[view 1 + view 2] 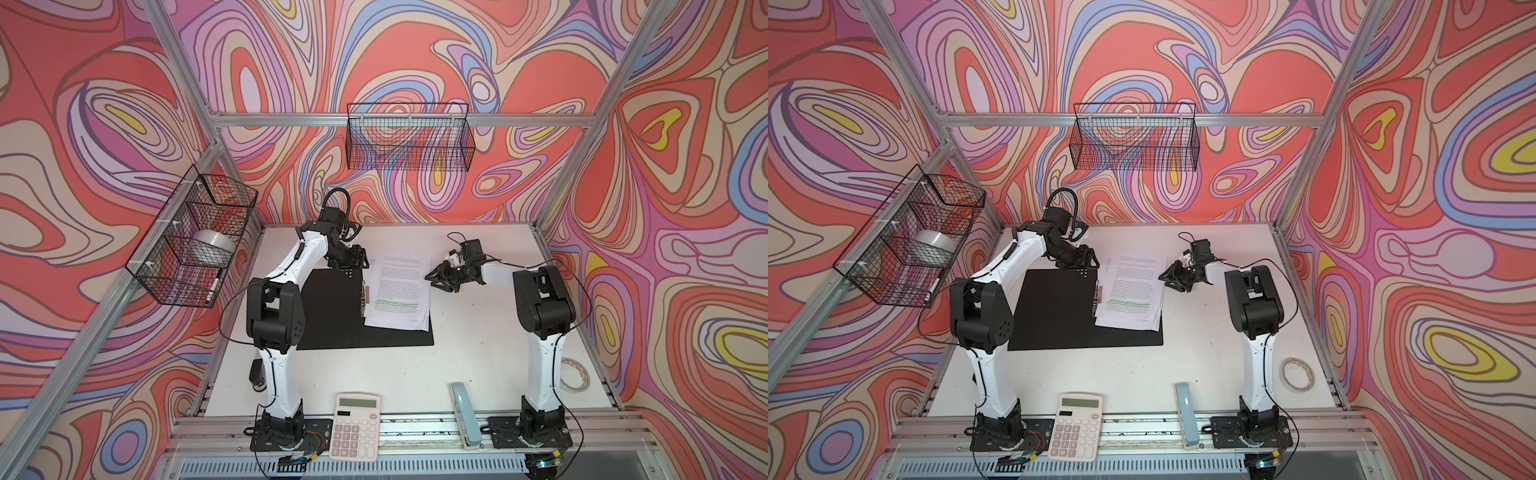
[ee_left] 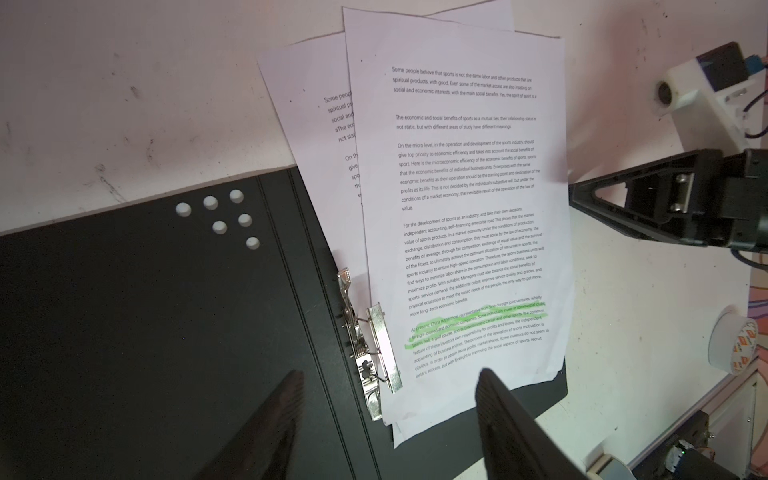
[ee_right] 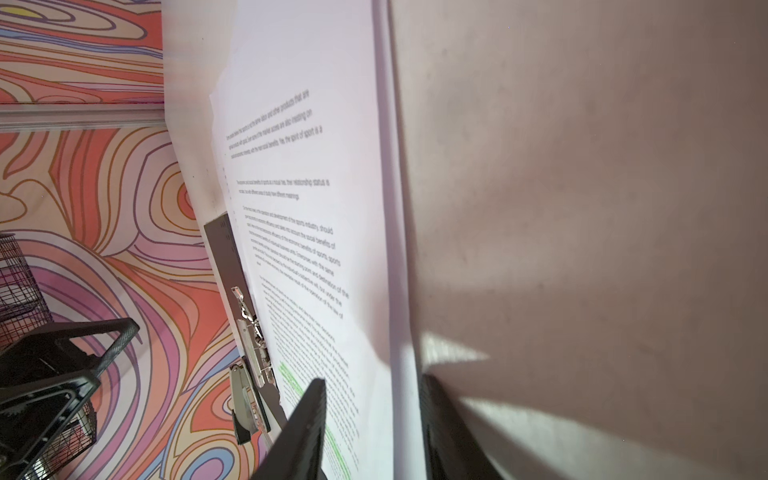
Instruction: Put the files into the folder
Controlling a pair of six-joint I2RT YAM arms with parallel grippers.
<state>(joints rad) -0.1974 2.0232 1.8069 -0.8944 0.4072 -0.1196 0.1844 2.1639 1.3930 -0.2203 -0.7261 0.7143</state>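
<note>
Left gripper (image 2: 388, 376) hovers spread and empty over the open folder (image 1: 332, 316) on the tabletop (image 1: 374, 374); files (image 1: 399, 286) — light, floppy, slide-prone sheets fanned on its right leaf, overhanging the far edge — best pinched at the right edge, where right gripper (image 1: 429, 280) sits parted.

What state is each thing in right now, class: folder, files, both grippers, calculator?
folder, open flat, black inside up.
files, fanned loosely on its right half, sticking out past the far edge.
left gripper, open, above the spine.
right gripper, open at the files' right edge.
calculator, display blank.
</note>
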